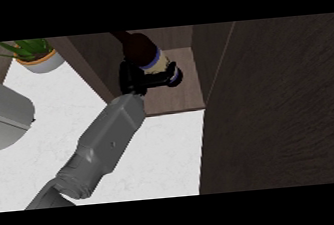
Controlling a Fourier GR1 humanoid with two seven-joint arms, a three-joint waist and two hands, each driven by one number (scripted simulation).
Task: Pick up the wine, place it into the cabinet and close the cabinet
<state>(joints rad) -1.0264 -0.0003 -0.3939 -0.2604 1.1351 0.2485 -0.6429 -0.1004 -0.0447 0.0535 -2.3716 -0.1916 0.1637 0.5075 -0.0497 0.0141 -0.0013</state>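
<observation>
The wine bottle [145, 50] is dark with a pale label and a blue band. It stands tilted over the wooden floor of the open cabinet [182, 94], its neck leaning up and to the left. My left hand [142, 79] is shut on the bottle's lower part, fingers curled on both sides of it. The grey forearm runs from the lower left up into the cabinet opening. The bottle's base is hidden by the hand, so I cannot tell whether it touches the shelf. My right hand shows nowhere.
The open cabinet door [288, 114] fills the right side as a big dark wooden panel. A potted plant [36, 56] stands at the back left. A grey rounded appliance [0, 119] sits at the left edge on the white counter [163, 157].
</observation>
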